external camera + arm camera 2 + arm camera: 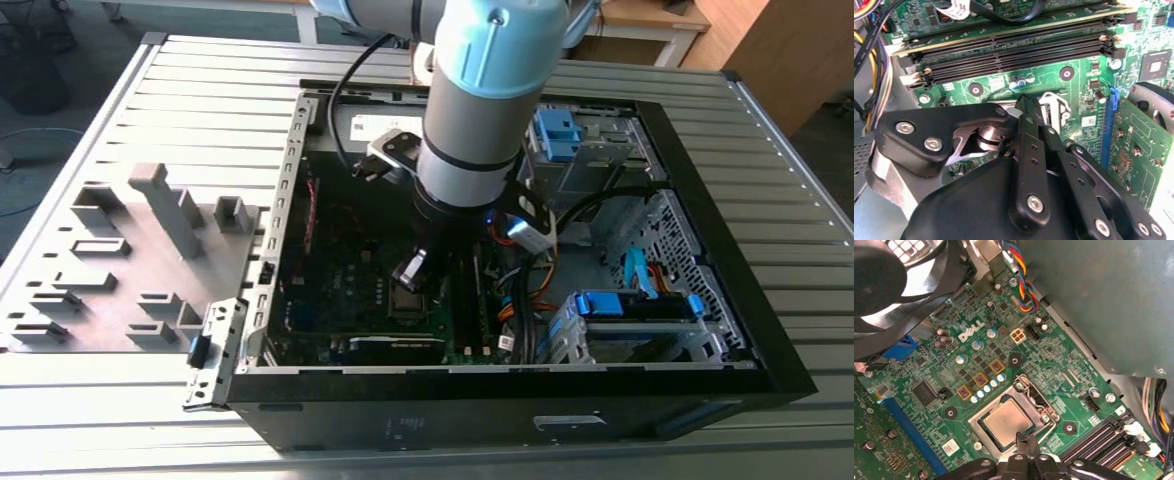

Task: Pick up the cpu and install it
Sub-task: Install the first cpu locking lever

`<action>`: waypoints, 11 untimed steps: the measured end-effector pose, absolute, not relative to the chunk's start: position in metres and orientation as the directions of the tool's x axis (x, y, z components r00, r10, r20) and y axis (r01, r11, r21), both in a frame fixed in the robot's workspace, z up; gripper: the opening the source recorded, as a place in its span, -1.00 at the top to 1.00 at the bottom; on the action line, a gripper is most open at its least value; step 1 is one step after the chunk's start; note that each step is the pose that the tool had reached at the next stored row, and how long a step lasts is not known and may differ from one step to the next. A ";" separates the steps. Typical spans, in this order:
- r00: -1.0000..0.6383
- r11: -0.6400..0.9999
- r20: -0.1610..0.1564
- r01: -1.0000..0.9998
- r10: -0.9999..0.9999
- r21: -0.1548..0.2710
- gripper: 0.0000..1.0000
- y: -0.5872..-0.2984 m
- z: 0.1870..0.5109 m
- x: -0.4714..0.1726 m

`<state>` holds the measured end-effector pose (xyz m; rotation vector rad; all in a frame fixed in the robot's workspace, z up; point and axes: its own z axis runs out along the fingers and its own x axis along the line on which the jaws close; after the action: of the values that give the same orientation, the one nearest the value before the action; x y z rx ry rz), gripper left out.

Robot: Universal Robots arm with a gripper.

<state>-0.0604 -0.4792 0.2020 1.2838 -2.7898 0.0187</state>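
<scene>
The cpu (pixel 1006 424) is seated in the socket (pixel 1040 401); the hand (pixel 1026 442) is held just above, closed and empty.

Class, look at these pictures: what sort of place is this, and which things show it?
Probably a robotics lab or assembly test bench: an open computer case lies on a slatted metal table, beside a grey fixture tray, with the cpu in its motherboard socket.

A slatted metal table (pixel 160 90) carries the open computer case (pixel 721 330) and grey fixture tray (pixel 80 300).
</scene>
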 end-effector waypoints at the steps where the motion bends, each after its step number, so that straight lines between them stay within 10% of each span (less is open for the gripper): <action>1: -0.648 0.651 0.070 -0.759 -0.758 0.018 0.79 -0.480 0.202 -0.060; 11: -0.648 0.651 0.081 -0.759 -0.757 0.008 0.79 -0.480 0.196 -0.060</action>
<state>-0.0603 -0.4800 0.1960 1.2803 -2.7837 0.0412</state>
